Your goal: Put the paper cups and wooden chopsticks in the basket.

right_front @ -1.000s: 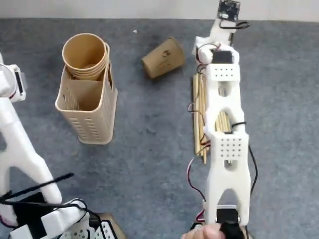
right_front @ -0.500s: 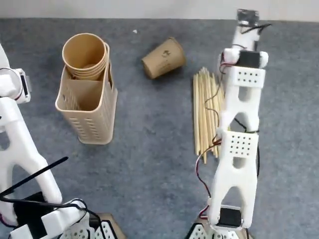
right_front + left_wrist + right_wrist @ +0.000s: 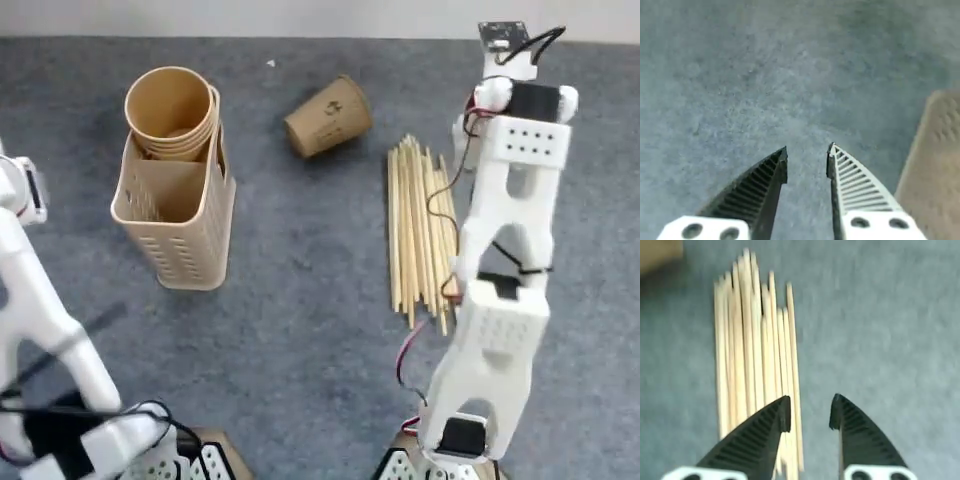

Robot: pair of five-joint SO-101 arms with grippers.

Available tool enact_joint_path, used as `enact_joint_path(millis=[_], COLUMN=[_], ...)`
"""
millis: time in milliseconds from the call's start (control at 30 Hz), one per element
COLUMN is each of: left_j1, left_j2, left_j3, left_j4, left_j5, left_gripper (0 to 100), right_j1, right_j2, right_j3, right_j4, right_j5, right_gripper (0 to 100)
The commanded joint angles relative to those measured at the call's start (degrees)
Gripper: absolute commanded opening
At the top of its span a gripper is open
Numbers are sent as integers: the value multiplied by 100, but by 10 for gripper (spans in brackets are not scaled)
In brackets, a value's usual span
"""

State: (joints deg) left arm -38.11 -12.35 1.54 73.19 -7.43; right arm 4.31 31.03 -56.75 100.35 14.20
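Note:
A tan basket (image 3: 172, 225) stands at the left with a stack of paper cups (image 3: 170, 108) in its far compartment. Another paper cup (image 3: 328, 116) lies on its side on the grey mat. A bundle of wooden chopsticks (image 3: 418, 235) lies flat beside the right arm (image 3: 512, 170). In the right wrist view my right gripper (image 3: 809, 412) is open and holds nothing, just over the near end of the chopsticks (image 3: 752, 350), at their edge. My left gripper (image 3: 806, 159) is open over bare mat, with the basket wall (image 3: 935, 170) close beside it.
The left arm (image 3: 30, 280) stands along the left edge of the mat. Both arm bases and their cables sit at the near edge. Open mat lies between the basket and the chopsticks.
The right arm has swung to the right, off the chopsticks, so the whole bundle now shows. A hand at the near edge has gone. The left arm shifted slightly.

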Motion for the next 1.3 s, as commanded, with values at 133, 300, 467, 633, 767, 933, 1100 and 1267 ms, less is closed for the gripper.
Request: enact_joint_path(millis=[133,300,467,633,767,933,1100,1267], left_j1=[822,1622,1974,2211,2316,2422,2844,3178], left_j2=[2255,3846,4980,5771,6167,6422,6404,6404], left_j3=[-760,-1982,-3231,-3987,-4312,-4356,-4356,-4356], left_j4=[-835,-677,79,747,1037,1248,1565,1679], left_j5=[774,932,949,923,923,923,967,1345], left_gripper=[161,161,161,161,161,161,161,161], right_j1=[-66,-92,48,57,57,92,119,119], right_j2=[-3037,-3688,-4251,-4435,-4435,-4435,-4435,-4435], right_j3=[2237,3837,5455,6721,7292,7530,7538,7547], right_j4=[84,-92,-1130,-2009,-2413,-2598,-2598,-2571], right_j5=[571,747,756,765,765,765,765,756], right_gripper=[139,139,139,139,139,139,139,139])
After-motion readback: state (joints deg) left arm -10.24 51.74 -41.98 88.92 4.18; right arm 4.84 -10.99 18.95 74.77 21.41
